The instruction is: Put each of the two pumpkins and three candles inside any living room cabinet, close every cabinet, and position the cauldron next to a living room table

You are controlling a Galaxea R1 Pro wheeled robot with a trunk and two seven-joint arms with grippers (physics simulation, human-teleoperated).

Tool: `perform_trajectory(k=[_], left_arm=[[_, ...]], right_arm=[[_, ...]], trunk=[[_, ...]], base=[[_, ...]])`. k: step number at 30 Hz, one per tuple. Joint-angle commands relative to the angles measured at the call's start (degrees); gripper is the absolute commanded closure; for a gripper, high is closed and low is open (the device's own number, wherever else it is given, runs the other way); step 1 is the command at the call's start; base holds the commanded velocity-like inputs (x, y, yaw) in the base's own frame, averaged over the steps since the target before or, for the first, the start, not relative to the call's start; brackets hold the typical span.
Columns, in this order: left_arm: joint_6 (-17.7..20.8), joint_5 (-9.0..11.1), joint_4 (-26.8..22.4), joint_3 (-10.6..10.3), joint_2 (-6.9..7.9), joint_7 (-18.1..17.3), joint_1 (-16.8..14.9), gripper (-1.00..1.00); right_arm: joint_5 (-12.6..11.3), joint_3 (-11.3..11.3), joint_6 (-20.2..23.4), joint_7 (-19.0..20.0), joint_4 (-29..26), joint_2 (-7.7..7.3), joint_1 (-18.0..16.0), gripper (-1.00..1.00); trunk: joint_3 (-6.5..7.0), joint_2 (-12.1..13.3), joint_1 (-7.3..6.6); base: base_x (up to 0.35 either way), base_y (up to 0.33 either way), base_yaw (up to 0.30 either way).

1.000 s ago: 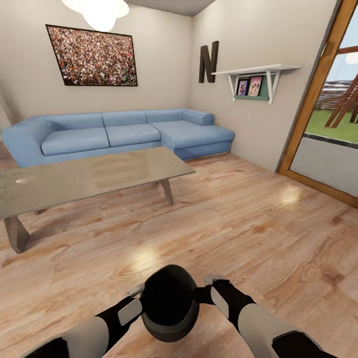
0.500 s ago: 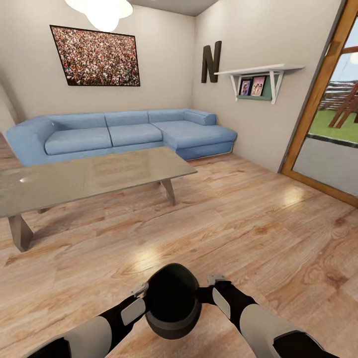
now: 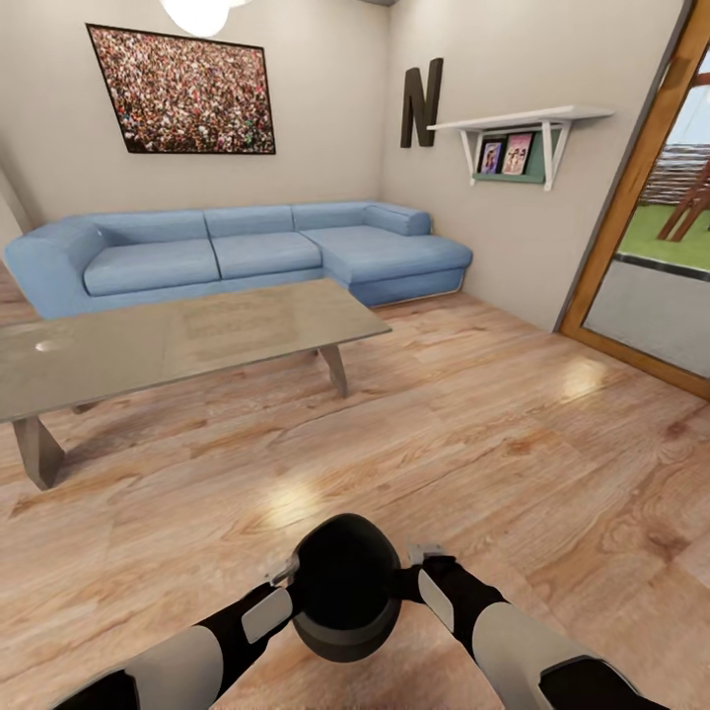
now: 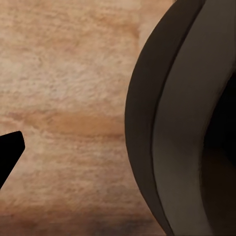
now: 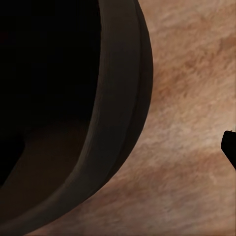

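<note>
Low at the head view's near edge: cauldron (image 3: pixel 343 592) held between both arms, clear of the wooden floor (image 3: pixel 513 434), mouth tipped toward the camera. Cauldron-carrying step, by the look of it (pumpkins, candles, cabinet nowhere to check here, so their progress unknowable). Glass-topped desk (image 3: pixel 187 340) ahead and to the left, well apart from the pot; blue sofa (image 3: pixel 247 251) behind it against the wall.

Left pincer (image 3: pixel 283 575) pressed at the pot's left side, right pincer (image 3: pixel 422 560) at its right side, each seeming to pinch the rim. Exact finger gap hard to read: dark finger tip at the frame edge in each wrist view, pot wall (image 4: pixel 167 128) and rim (image 5: pixel 120 98) looming close, floor beyond. Probably clamped over the rim, one finger inside and one out, but not confirmable.

Arms drawn in close to the trunk, forearms converging on the pot, elbows out and low, roughly symmetric.

Next move, as a judgement: base drive forward-left to close on the desk, then lowering the pot to the floor just beside a leg, level, both pincers letting go together. Risk: pot slipping or tilting if one side loosens first.
</note>
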Motion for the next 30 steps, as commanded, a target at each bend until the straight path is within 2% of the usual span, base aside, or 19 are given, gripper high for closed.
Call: perform_trajectory(k=[1, 7, 18, 23, 30], left_arm=[[0.01, 0.03, 0.03, -0.01, -0.01, 0.07, 0.0, -1.0], [0.01, 0.04, 0.03, 0.07, -0.03, 0.01, 0.0, -1.0], [-0.05, 0.37, 0.03, 0.08, -0.03, -0.01, 0.0, -1.0], [0.0, 0.42, 0.03, 0.08, -0.03, -0.01, 0.0, -1.0], [-0.15, 0.39, -0.47, 0.09, -0.09, -0.11, 0.0, -1.0]], right_arm=[[0.0, 0.0, 0.0, 0.04, -0.02, 0.0, 0.0, -1.0], [-0.02, -0.04, 0.05, 0.08, 0.09, -0.09, 0.0, -1.0], [-0.12, -0.08, 0.09, 0.11, 0.32, -0.19, 0.0, -1.0], [-0.03, 0.0, -0.11, 0.31, 0.38, -0.22, 0.0, -1.0], [0.26, 0.21, -0.74, 0.51, 0.39, -0.08, 0.22, -1.0]], trunk=[[-0.23, -0.02, 0.02], [-1.56, -0.1, 0.18], [-1.56, -0.1, 0.18], [-2.67, -0.16, 0.31], [-2.67, -0.16, 0.31]], base=[[0.0, 0.0, 0.0], [0.0, 0.0, 0.0], [0.0, 0.0, 0.0], [0.0, 0.0, 0.0], [0.0, 0.0, 0.0]])
